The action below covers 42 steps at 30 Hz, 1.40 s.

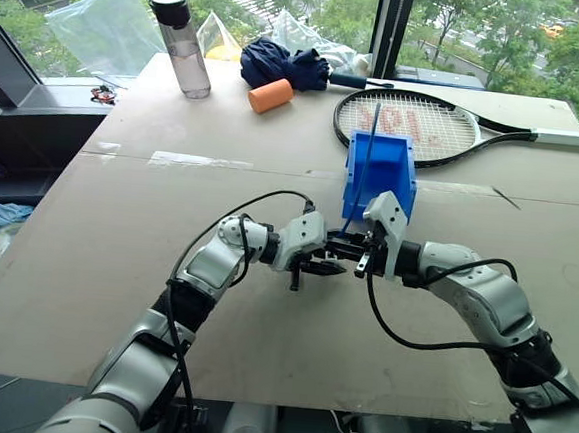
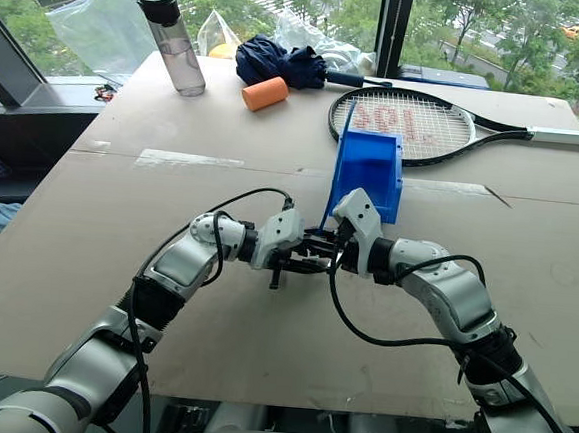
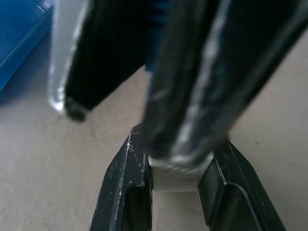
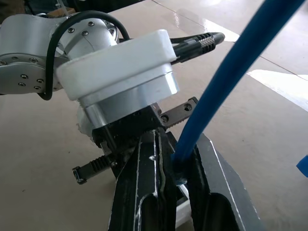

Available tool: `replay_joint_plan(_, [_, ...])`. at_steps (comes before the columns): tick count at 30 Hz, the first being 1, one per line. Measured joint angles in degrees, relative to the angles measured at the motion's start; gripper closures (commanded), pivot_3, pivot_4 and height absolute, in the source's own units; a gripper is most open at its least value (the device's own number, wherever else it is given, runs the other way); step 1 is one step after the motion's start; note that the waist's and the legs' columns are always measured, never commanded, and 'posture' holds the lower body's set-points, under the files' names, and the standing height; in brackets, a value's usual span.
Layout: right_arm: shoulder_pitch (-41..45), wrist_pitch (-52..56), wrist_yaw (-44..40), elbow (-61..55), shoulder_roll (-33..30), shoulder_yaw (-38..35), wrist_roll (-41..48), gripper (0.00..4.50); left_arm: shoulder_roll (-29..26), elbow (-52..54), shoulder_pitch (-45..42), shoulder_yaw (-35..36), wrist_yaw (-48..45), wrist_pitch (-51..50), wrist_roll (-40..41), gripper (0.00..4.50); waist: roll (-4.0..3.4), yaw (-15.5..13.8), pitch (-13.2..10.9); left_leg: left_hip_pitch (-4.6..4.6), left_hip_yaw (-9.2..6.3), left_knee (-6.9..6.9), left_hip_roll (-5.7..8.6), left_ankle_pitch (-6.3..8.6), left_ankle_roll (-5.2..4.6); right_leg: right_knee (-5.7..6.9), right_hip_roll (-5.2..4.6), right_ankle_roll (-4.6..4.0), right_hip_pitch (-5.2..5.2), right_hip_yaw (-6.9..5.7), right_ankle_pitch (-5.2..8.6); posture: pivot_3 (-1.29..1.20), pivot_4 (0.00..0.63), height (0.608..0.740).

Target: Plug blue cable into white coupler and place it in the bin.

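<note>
Just in front of the bin (image 1: 381,174), above the worktop (image 1: 118,223), the two pincers meet tip to tip; the left pincer (image 1: 339,251) points toward the right one and pinches the coupler (image 3: 180,169), a small white block seen between its black fingers (image 3: 122,192) in the left wrist view; the right pincer (image 4: 166,180) is pressed together on the cable (image 4: 226,72), whose blue cord rises out of the grip; in the eye views the cable (image 1: 367,152) runs up from the pincers across the bin's front and stands past its rim; whether the plug is seated in the coupler cannot be told, since the right pincer's fingers cover that spot; the bin stands upright on the worktop, its back edge overlapping the head of a racket (image 1: 417,126); farther back lie an orange cylinder (image 1: 270,96) and a folded umbrella (image 1: 286,66), touching each other, with a bottle (image 1: 186,46) upright well to their left.
</note>
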State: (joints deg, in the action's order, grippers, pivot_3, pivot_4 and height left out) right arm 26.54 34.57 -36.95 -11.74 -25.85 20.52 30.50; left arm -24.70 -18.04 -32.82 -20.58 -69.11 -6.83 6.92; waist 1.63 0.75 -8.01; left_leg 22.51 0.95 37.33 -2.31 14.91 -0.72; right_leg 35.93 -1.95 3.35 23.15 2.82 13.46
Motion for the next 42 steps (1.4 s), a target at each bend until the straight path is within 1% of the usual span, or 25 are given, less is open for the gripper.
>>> replay_joint_plan(6, [0.8,-2.3,-3.5,1.6,0.4,1.0,-5.1,4.5,0.0,-0.9,-0.4,-0.1,-0.8,0.2,-0.2,3.89,0.01,0.0,0.0,0.02,-0.02,0.03,0.0,0.0,0.0,0.01,0.0,0.0,0.01,-0.03,0.0,0.0,0.15,0.74])
replay_joint_plan(21, [0.6,0.0,-7.9,1.5,0.4,-1.3,-5.9,4.5,0.0,-1.2,-0.8,-0.2,-1.8,0.4,-0.8,3.89,0.0,0.0,0.0,0.02,-0.03,0.04,0.0,0.0,0.0,0.03,0.0,0.01,0.0,-0.03,-0.01,0.0,0.15,0.74])
replay_joint_plan(32, [0.6,0.1,-10.4,1.4,0.3,-1.0,-8.0,4.5,0.1,-1.5,-0.8,-0.2,-2.1,0.9,-1.1,3.89,0.02,0.0,0.0,0.01,-0.03,0.05,0.0,0.0,0.0,0.05,0.0,0.01,0.0,-0.04,-0.01,0.0,0.15,0.74])
replay_joint_plan(35, [0.8,-0.7,-11.1,1.5,0.3,-0.7,-9.3,4.5,0.1,-1.6,-0.8,-0.1,-2.1,1.0,-1.1,3.89,0.02,0.0,0.0,0.01,-0.03,0.05,0.0,0.0,0.0,0.05,0.0,0.01,0.0,-0.04,-0.01,0.0,0.15,0.74])
replay_joint_plan(42, [4.5,-5.1,-15.8,4.4,-1.3,3.4,-14.7,4.5,0.1,-1.8,-1.0,-0.2,-2.4,1.3,-1.2,3.89,0.02,0.0,0.1,-0.02,-0.04,0.07,0.0,0.0,0.0,0.08,0.01,0.01,-0.01,-0.05,-0.01,0.0,0.15,0.74])
